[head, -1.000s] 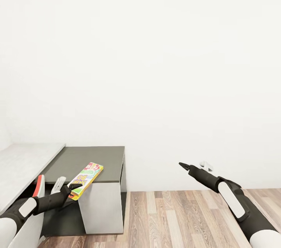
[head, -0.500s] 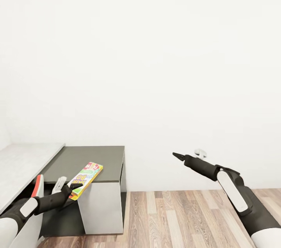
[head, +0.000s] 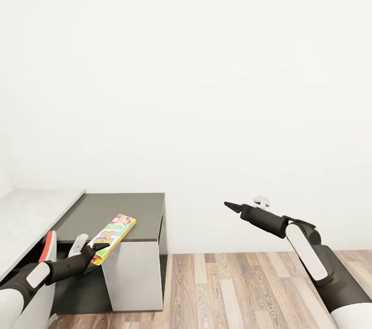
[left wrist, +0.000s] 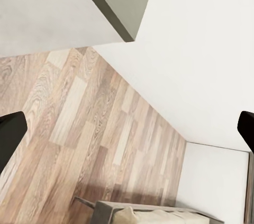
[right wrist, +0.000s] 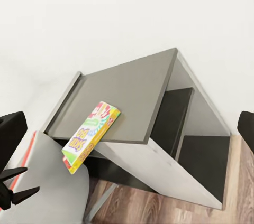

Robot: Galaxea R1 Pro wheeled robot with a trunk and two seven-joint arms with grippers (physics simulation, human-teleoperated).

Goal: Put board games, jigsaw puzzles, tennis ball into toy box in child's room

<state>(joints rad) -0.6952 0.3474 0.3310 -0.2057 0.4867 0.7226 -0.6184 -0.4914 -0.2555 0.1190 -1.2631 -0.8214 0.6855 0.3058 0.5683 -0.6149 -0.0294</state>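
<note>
A yellow "SKIP-BO" board game [head: 113,236] lies flat on the table's dark grey side unit [head: 129,207], its near end over the front edge. It also shows in the right wrist view [right wrist: 90,137]. My left gripper [head: 98,250] hovers just below that near end. It is open, and the left wrist view shows floor between its fingertips [left wrist: 10,137]. A pale grey chair with a red edge [head: 49,246] stands beside my left forearm. My right gripper [head: 230,206] is open in mid-air, right of the unit. The toy box, puzzles and tennis ball are out of view.
The pale grey desk top [head: 31,212] joins the side unit on the left. A plain white wall stands close behind. Wood-plank floor [head: 232,287] stretches right of the unit. A corner of the beige bed [left wrist: 159,216] appears in the left wrist view.
My right arm has risen and reached further forward and left. The left arm, the game box, the chair and the camera have stayed put.
</note>
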